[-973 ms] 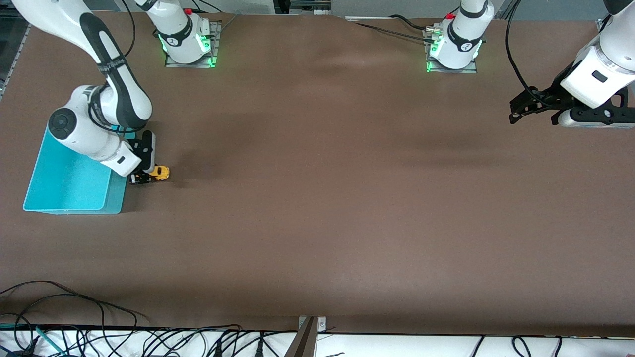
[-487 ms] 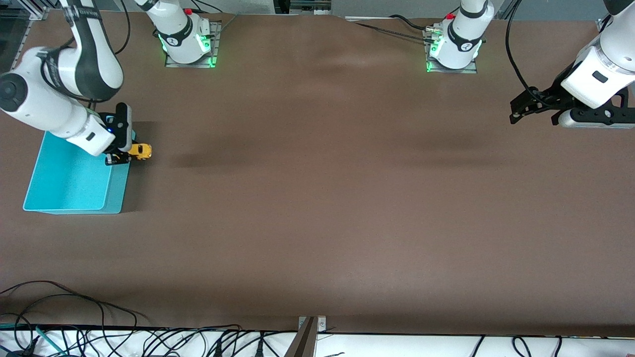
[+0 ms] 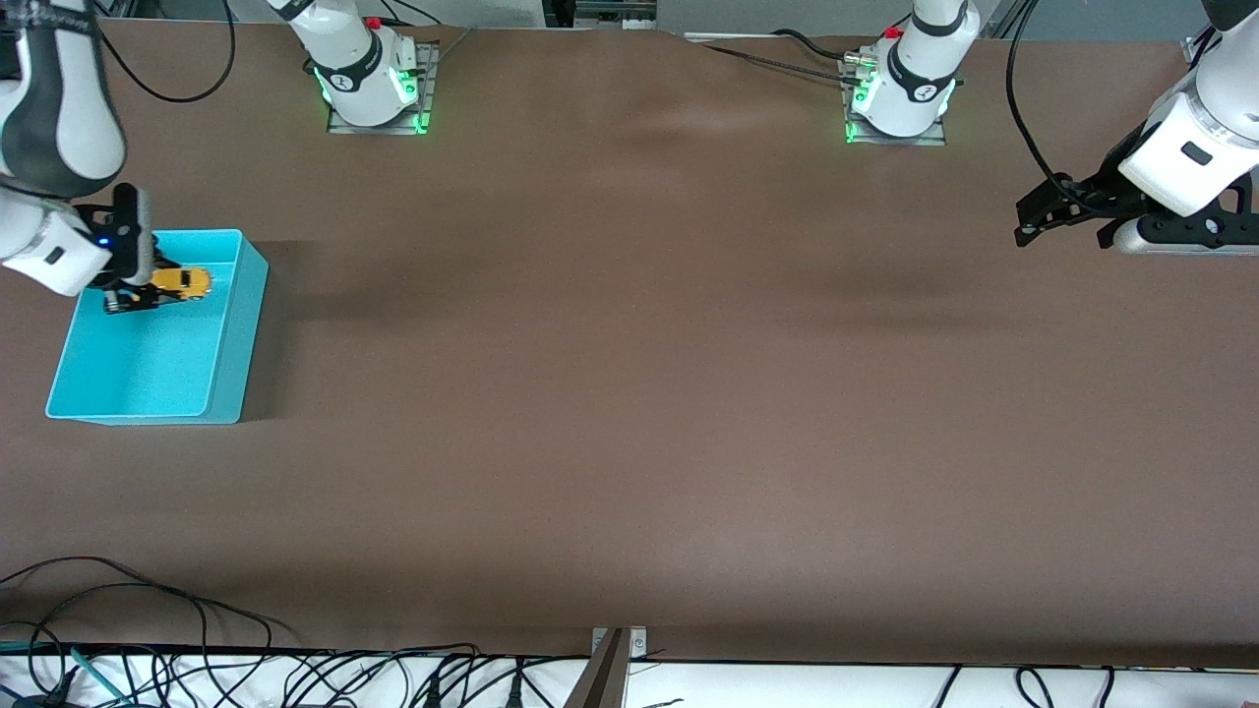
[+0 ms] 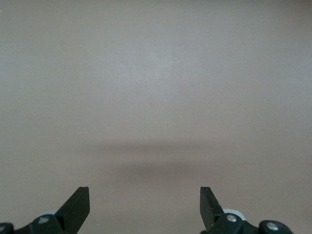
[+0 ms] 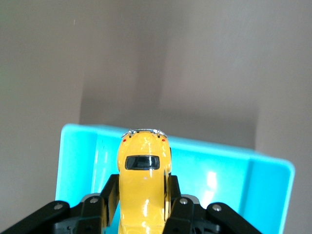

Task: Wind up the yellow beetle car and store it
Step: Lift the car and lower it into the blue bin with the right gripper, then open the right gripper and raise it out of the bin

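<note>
The right gripper (image 3: 133, 298) hangs in the air over the open turquoise plastic bin (image 3: 231, 324) at the right arm's end of the brown table (image 3: 629, 393). Its 2 black fingers (image 5: 109, 192) are pressed against the sides of the small glossy yellow beetle car (image 3: 183, 282), pinching it with the rounded body sticking out past the fingertips. In the right wrist view, the yellow beetle car (image 5: 143, 187) sits between the fingers above the turquoise plastic bin (image 5: 229, 180), dark window facing the camera.

The left gripper (image 3: 1033, 221) waits above bare table at the left arm's end, fingers (image 4: 78, 207) spread wide with nothing between them.
</note>
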{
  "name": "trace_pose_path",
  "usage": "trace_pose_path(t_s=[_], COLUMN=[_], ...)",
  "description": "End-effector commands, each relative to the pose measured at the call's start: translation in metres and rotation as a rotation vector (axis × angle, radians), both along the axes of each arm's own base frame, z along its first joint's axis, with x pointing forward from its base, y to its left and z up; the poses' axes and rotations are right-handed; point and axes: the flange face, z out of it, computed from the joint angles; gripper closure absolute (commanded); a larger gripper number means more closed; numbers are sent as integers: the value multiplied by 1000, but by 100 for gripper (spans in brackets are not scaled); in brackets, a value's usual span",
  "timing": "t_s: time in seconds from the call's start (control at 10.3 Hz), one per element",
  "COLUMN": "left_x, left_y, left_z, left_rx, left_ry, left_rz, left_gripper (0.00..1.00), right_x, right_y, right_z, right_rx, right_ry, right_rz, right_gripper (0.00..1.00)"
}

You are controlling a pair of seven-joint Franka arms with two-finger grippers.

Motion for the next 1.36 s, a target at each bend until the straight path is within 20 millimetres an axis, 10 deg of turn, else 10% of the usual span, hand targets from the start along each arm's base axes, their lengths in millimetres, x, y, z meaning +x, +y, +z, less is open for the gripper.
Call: trace_pose_path(t_s=[0.0,0.39,0.88,0.97,1.07,1.27], left_x=[-2,-4,-4,-4,-4,-4], left_y=[3,3,2,2,1,2], left_z=[3,3,3,3,3,3], left_rx=[2,3,2,2,0,-1], left_ry=[7,17,19,19,19,19], left_rz=[4,6,3,4,3,5], left_gripper=[0,0,0,0,0,0], right_x=[18,5,-10,-8,-7,2], right_y=[-52,-125,-137,-136,-135,-126], right_z=[-53,-162,-196,-196,-194,-175], right_rx=[-11,71,108,120,143,147], right_ry=[92,208,235,221,203,180], right_rz=[16,3,-35,-50,-70,-59], right_gripper=[100,100,100,62,1,0])
